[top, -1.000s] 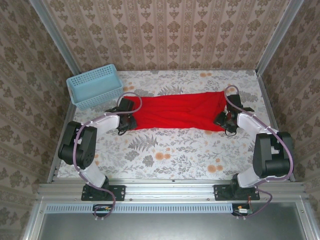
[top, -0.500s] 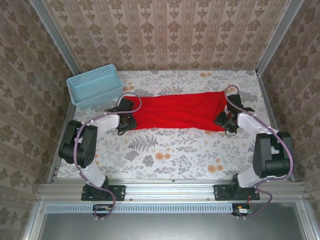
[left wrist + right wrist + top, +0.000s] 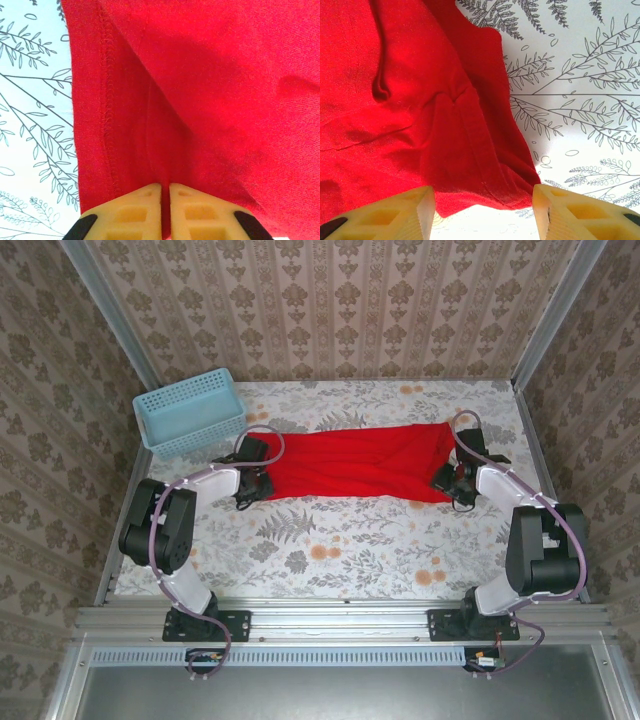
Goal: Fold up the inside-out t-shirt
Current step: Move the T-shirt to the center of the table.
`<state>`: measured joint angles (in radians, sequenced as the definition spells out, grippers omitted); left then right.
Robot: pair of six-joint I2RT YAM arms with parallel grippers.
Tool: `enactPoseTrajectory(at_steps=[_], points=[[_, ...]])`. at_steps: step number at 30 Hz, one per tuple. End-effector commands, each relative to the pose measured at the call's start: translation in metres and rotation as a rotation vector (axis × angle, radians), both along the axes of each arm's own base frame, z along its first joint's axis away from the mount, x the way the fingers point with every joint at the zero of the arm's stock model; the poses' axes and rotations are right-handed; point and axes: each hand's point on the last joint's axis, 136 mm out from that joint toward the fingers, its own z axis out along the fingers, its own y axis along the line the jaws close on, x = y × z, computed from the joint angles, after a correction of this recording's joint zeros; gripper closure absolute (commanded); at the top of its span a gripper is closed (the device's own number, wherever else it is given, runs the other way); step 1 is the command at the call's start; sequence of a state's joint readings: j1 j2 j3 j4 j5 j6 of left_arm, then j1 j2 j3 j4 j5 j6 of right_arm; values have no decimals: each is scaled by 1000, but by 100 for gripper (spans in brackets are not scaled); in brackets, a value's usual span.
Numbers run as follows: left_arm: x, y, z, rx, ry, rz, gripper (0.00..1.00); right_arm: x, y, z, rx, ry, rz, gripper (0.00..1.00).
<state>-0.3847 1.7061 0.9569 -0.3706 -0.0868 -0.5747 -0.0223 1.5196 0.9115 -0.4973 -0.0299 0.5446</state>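
The inside-out t-shirt (image 3: 355, 462) is laid out as a long red band on the table (image 3: 340, 540). It begins just beside the blue basket (image 3: 190, 412) and stretches away from it to the right. At the end nearest the basket, a fold of cloth beside the stitched hem is pinched by the left gripper (image 3: 165, 192), its fingers pressed together on it. At the end farthest from the basket, the right gripper (image 3: 484, 200) is held spread, with the shirt's corner lying between the fingers. A broad strip of patterned tabletop is seen nearer than the basket, between shirt and arm bases.
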Motion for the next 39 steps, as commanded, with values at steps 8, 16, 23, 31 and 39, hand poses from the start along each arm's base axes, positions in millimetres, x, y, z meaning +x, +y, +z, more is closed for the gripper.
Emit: enactPoseTrajectory(at_steps=[8,16,23,31,39], points=[[6,3,21,11,-41,-9,100,-2,-6,-9,-27,44,23,60],[5,4,29,12,-58,-15,100,1,-15,-10,-74,52,5,86],[3,10,37,25,-73,-7,100,-2,-26,-4,-135,67,-19,96],[-10,33,34,19,-71,41,100,2,-54,7,-177,57,-105,100],[-29,53,16,38,-35,75,100,9,-65,12,-210,53,-128,100]])
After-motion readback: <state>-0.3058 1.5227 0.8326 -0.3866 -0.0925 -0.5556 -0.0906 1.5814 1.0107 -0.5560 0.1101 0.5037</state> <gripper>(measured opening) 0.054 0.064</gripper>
